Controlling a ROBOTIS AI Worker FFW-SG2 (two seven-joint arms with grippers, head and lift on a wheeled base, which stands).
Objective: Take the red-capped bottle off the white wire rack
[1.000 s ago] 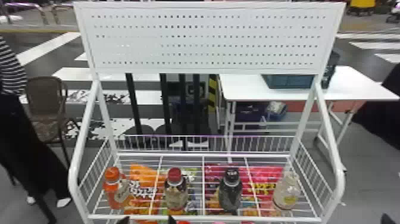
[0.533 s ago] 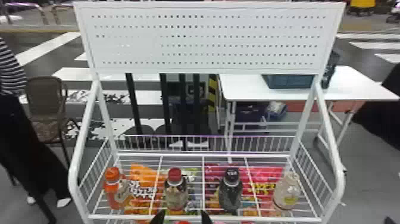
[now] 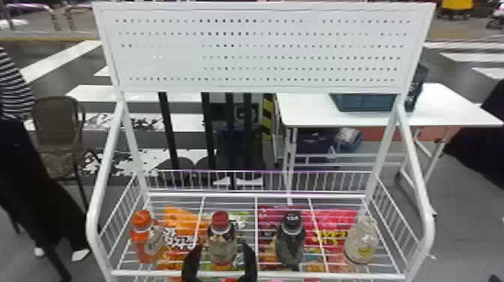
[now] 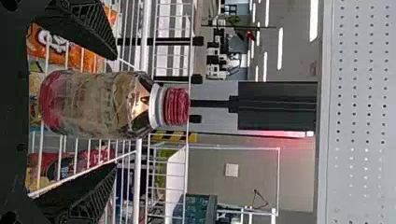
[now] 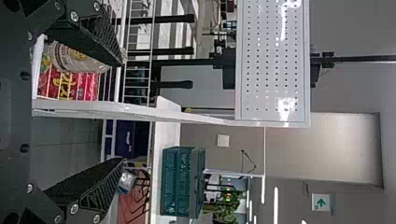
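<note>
We've got a red cap point(image 3: 220, 220), a black cap point(image 3: 292, 222), an orange bottle point(image 3: 145, 245), a white rack point(image 3: 262, 48), a teal crate point(image 4: 198, 209), and look, yellow-and-black stripes on a post point(image 3: 267, 118)!

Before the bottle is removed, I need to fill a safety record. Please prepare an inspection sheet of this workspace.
Surface: white wire rack with a barred shelf.
Job's things: red-capped bottle, upright on the shelf.
Clutter: orange-capped bottle, black-capped bottle and pale bottle in the same row; snack bags beneath the wires.
Grippers: left gripper open, one finger on each side of the red-capped bottle; right gripper open and empty, near the rack's right side.
Cables: nothing seen.
Surroundings: white table, teal crate and chair behind the rack.
</note>
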